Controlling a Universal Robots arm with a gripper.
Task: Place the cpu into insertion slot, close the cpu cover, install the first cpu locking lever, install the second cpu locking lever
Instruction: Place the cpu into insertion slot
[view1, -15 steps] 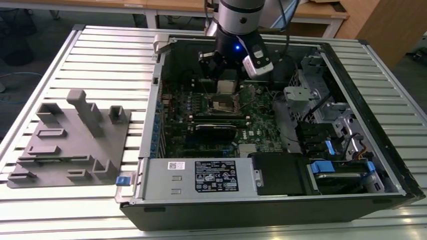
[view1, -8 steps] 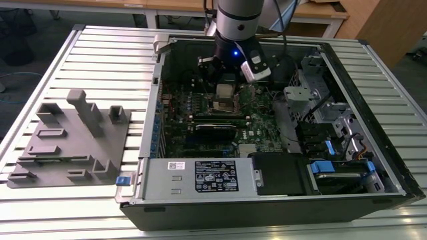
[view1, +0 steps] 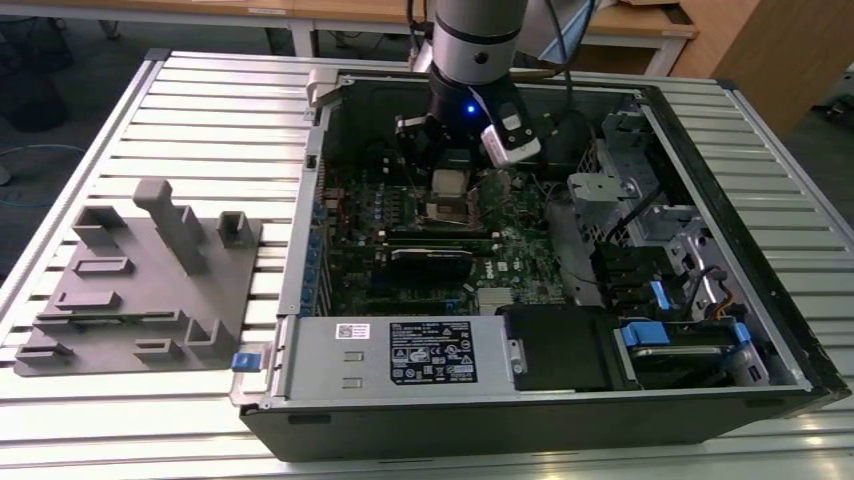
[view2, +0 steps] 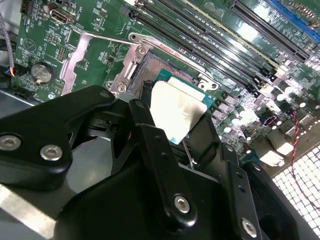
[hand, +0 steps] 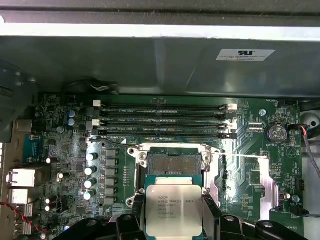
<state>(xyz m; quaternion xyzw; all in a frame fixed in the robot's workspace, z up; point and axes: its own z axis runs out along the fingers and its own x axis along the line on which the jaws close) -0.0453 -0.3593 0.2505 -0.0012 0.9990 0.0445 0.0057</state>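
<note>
My gripper is shut on the cpu, a flat square chip with a silvery top, one black finger on each side of it. The chip hangs just above the motherboard, beside the insertion slot, whose dark square socket lies uncovered. The cpu cover, a thin silvery frame with a window, is swung open and lies flat beside the socket. In the second wrist view the cpu sits between the fingers, with the slot and open cover behind it. In the exterior view the gripper is inside the computer case over the slot.
The open computer case lies on a slatted metal table. A grey moulded fixture sits at the exterior view's left. Long black memory slots run beside the socket. Drive bays and cables fill the case's right side.
</note>
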